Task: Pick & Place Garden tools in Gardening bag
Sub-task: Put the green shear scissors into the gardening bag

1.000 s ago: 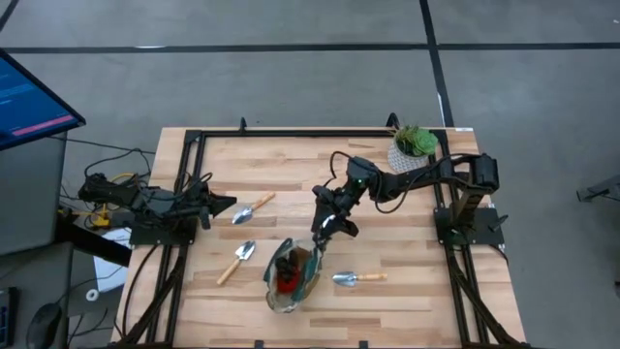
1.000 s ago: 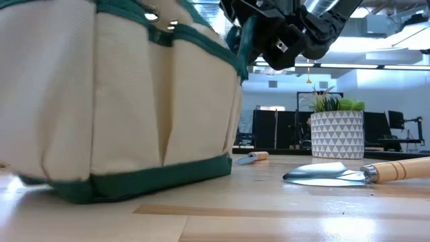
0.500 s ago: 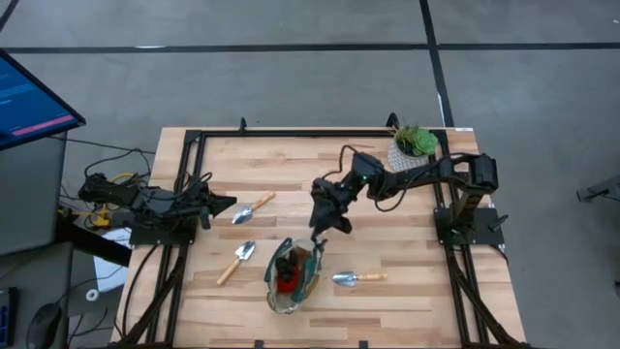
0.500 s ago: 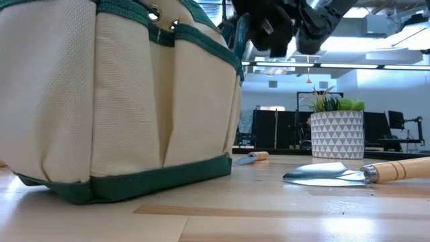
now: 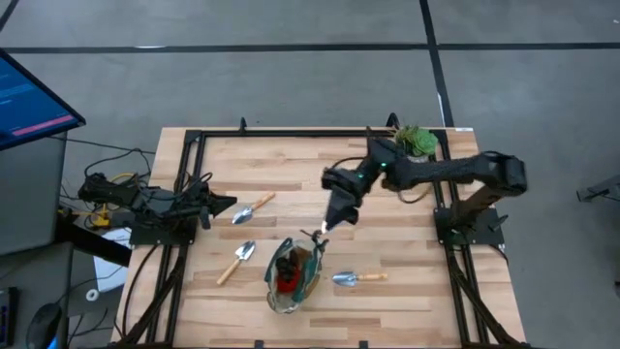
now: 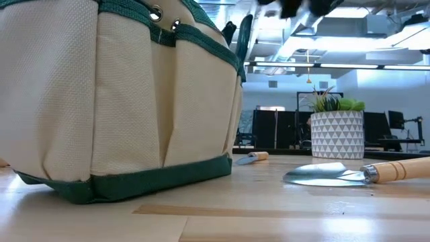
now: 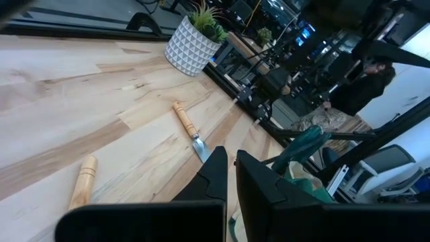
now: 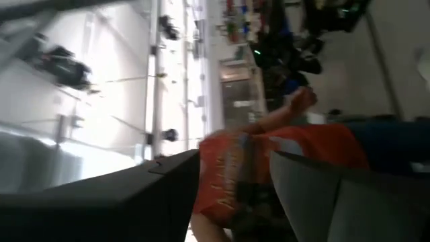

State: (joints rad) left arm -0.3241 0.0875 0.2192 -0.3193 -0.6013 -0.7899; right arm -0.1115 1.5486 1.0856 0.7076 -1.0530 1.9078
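Observation:
The beige gardening bag (image 5: 294, 273) with green trim stands near the table's front middle. It fills the left of the low view (image 6: 114, 101). A red item (image 5: 288, 281) lies inside it. Four trowels lie flat on the table: one (image 5: 254, 207) by my left gripper, one (image 5: 235, 262) left of the bag, one (image 5: 358, 278) right of it, one beyond it under my right gripper. My right gripper (image 5: 327, 223) hangs above the table just beyond the bag's far end, open and empty (image 8: 235, 158). My left gripper (image 5: 231, 205) rests shut at the left edge (image 7: 230, 161). The shears do not show.
A green plant in a white patterned pot (image 5: 412, 145) stands at the far right corner, and shows in the low view (image 6: 336, 131). A black frame (image 5: 291, 133) runs along the table's far and side edges. Bare wood lies between the trowel beyond the bag and the far rail.
My right gripper has risen from the bag's far end, out of the top of the low view. It has gone a little toward the table's far right and turned. The bag has settled slightly in the low view.

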